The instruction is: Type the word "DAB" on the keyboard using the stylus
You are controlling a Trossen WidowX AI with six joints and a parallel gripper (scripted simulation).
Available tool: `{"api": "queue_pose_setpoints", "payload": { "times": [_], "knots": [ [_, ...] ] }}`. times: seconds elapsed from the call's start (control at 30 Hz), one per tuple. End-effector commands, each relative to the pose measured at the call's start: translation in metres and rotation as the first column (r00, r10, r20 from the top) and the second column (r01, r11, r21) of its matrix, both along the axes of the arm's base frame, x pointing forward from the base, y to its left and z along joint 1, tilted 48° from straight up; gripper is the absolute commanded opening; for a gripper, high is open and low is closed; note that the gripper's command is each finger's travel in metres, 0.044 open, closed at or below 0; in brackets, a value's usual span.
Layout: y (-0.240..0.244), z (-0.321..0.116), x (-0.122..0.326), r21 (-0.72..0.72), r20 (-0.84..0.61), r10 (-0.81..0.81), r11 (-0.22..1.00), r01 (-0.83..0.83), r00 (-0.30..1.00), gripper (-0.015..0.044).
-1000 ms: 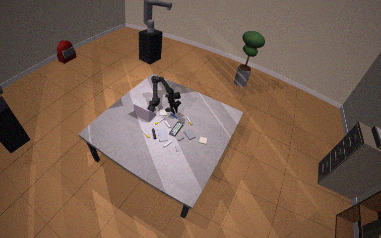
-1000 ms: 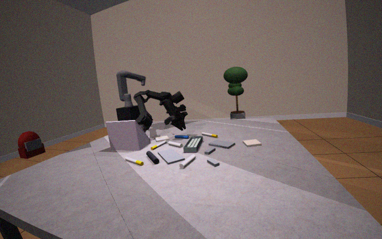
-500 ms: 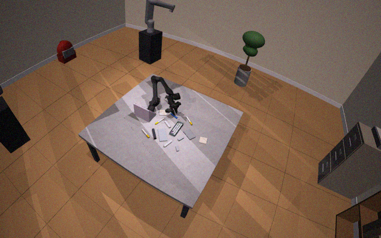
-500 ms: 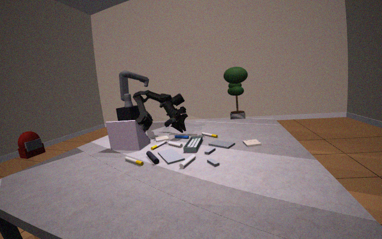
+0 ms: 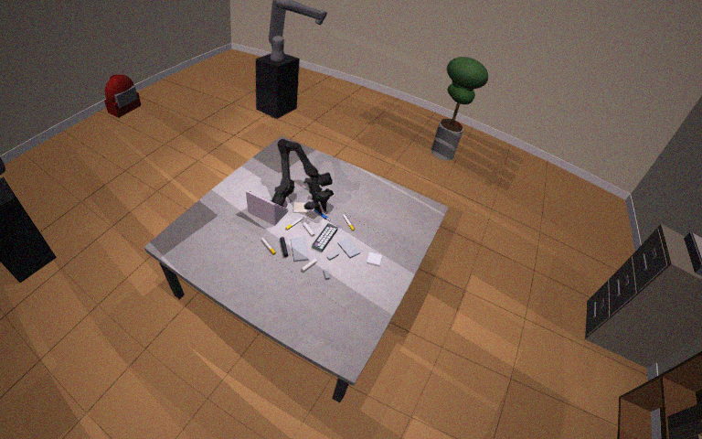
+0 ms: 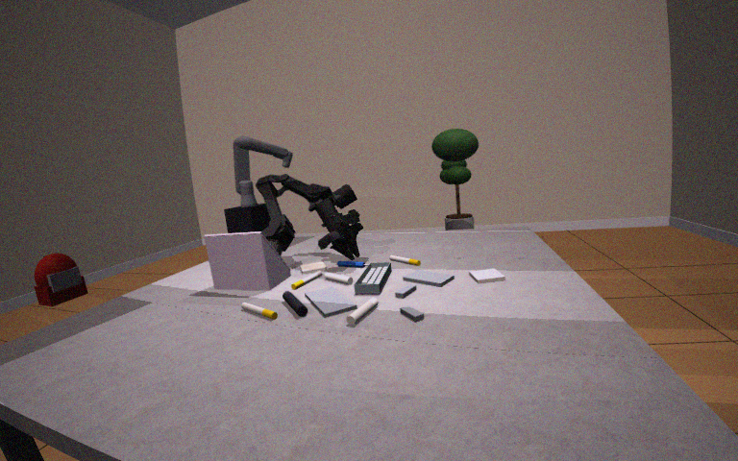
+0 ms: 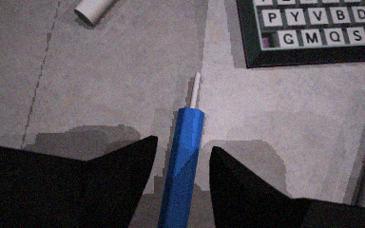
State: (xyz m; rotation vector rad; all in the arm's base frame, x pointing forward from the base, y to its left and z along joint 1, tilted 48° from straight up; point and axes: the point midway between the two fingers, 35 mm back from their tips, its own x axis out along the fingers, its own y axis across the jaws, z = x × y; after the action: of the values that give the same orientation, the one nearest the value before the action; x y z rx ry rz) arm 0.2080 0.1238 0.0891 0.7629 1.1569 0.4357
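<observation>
The blue stylus [image 5: 323, 214] [image 6: 351, 264] [image 7: 182, 161] lies on the desk, its thin pale tip pointing up in the wrist view. My gripper [image 6: 355, 256] [image 7: 183, 148] is partly open and points down over the stylus. One black finger is on each side of the barrel, with a gap showing on both sides; the stylus's rear end is out of the wrist view. The dark keyboard [image 5: 324, 237] [image 6: 373, 278] [image 7: 295, 58] lies close to the tip, up and right in the wrist view. Its D, B, V and S keys show there; the A key is out of that view.
A pale upright block [image 5: 265, 208] [image 6: 239, 260] stands left of the keyboard. A white cylinder [image 5: 308, 229] [image 6: 337, 278] [image 7: 95, 10] lies near the stylus. A white-yellow marker [image 5: 348, 220] [image 6: 405, 260] lies beyond the keyboard. Flat pads, several markers and small blocks surround the keyboard.
</observation>
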Motion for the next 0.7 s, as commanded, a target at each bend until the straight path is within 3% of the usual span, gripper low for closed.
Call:
{"api": "queue_pose_setpoints", "payload": {
  "times": [0.0, 0.67],
  "knots": [
    [0.002, -0.004, -0.001, -0.002, -0.005, -0.004, 1.000, 0.004, 1.000, 0.0150],
    [0.014, -0.014, -0.004, -0.001, -0.005, -0.004, 1.000, 0.004, 1.000, 0.0150]
  ]
}}
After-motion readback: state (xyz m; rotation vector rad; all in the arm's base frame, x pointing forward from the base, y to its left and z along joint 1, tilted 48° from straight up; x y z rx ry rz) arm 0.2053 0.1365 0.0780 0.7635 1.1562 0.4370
